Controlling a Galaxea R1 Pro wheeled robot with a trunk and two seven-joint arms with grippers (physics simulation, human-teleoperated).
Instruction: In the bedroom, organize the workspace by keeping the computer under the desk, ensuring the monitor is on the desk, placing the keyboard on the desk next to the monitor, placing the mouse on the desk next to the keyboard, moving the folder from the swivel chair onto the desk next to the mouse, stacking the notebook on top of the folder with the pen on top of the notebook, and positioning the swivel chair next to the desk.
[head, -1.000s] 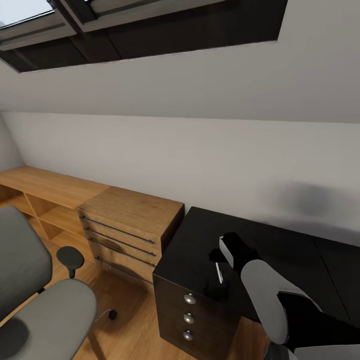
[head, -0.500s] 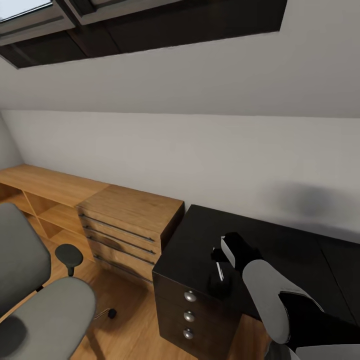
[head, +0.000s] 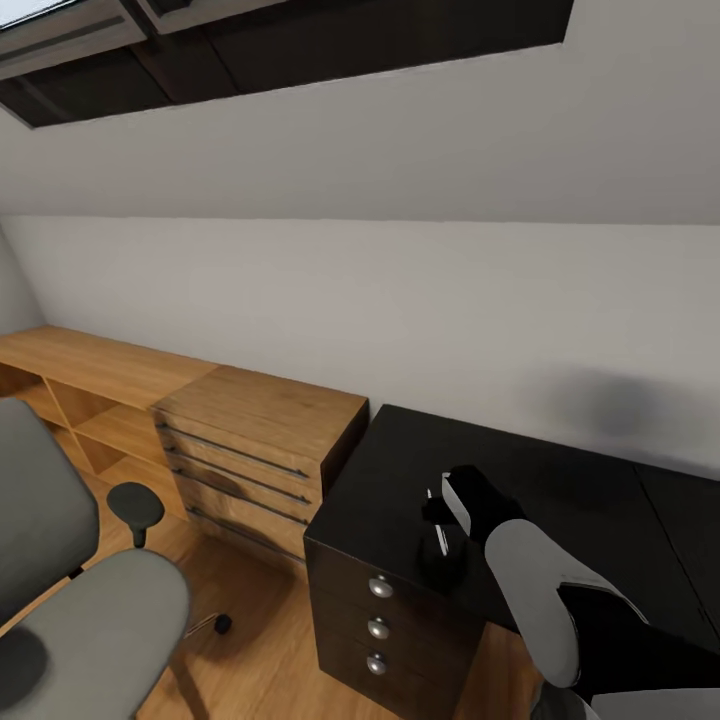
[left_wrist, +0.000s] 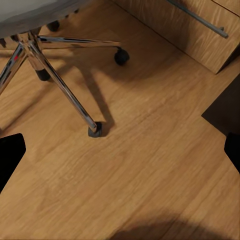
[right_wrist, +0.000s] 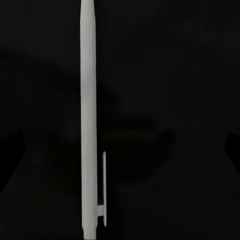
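Looking down from the head camera, I see my right arm reaching in from the lower right, its right claw (head: 438, 530) hanging over the black surface (head: 560, 500) near its front left corner, above the three-drawer unit (head: 378, 630). The pen (head: 438, 538) shows as a thin white stick at the claw's tip; in the right wrist view it (right_wrist: 88, 120) runs straight along the dark top, clip at one end. The claw does not grip the pen, and its fingers are wide apart. My left claw's dark fingertips (left_wrist: 10, 155) sit wide apart, holding nothing, over the wooden floor (left_wrist: 140, 165). The swivel chair (head: 70, 610) stands at the lower left, well apart from the surface. Farther back, a light wooden drawer chest (head: 255, 450) stands a small gap away from the surface's left edge, against the white wall (head: 400, 300).
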